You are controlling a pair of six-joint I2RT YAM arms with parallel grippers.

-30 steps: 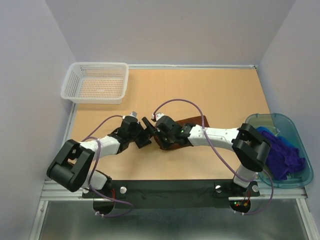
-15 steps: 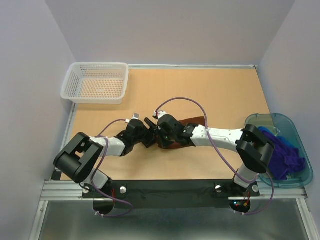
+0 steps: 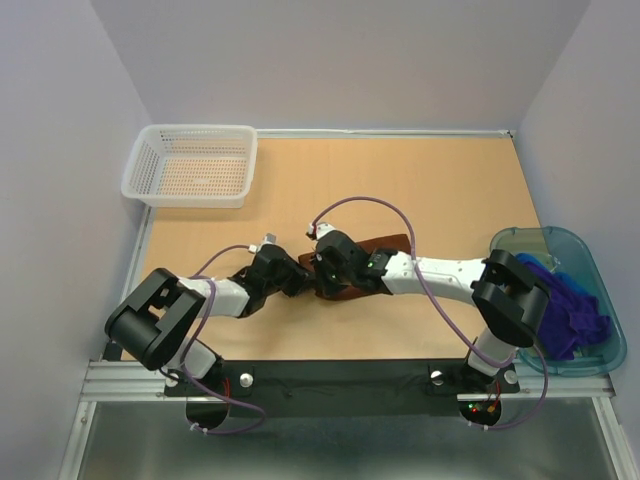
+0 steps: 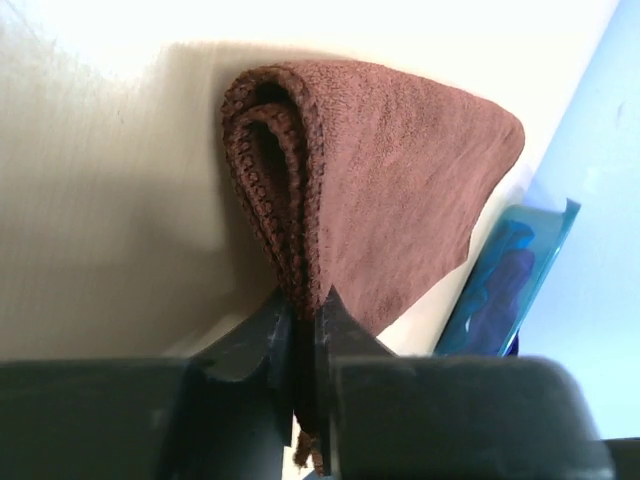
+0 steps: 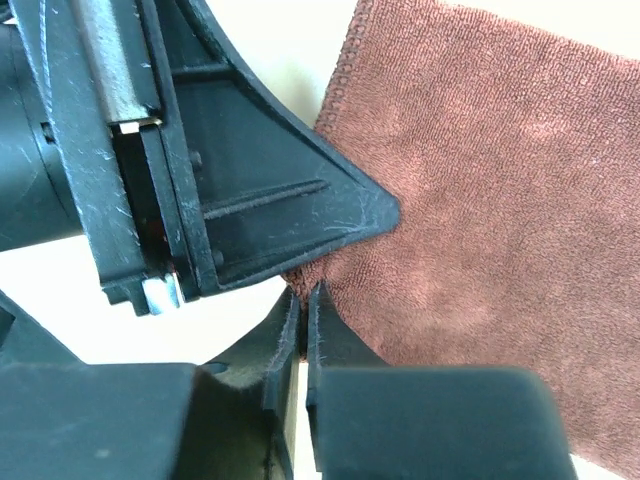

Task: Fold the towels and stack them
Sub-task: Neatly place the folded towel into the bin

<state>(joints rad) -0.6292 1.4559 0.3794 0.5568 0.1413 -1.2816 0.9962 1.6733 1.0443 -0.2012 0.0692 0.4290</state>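
Note:
The rust-brown towel (image 3: 392, 243) lies folded mid-table, mostly under both wrists. My left gripper (image 3: 303, 278) is shut on its doubled left edge; in the left wrist view the towel (image 4: 400, 190) hangs out from between the jaws of that gripper (image 4: 305, 300). My right gripper (image 3: 318, 275) meets it from the right. In the right wrist view that gripper (image 5: 303, 292) has its jaws shut, pinching the same corner of the towel (image 5: 500, 200), with the left finger (image 5: 270, 215) just above. The dark purple towel (image 3: 570, 310) and some blue cloth (image 3: 528, 264) sit in the bin.
A translucent teal bin (image 3: 520, 238) stands at the right table edge, also showing in the left wrist view as the bin (image 4: 500, 290). A white mesh basket (image 3: 190, 165) sits at the back left. Walls enclose the table on three sides.
My left gripper moved right to the towel's edge and went from open to shut on it. The right gripper stayed put, and its jaws are still shut.

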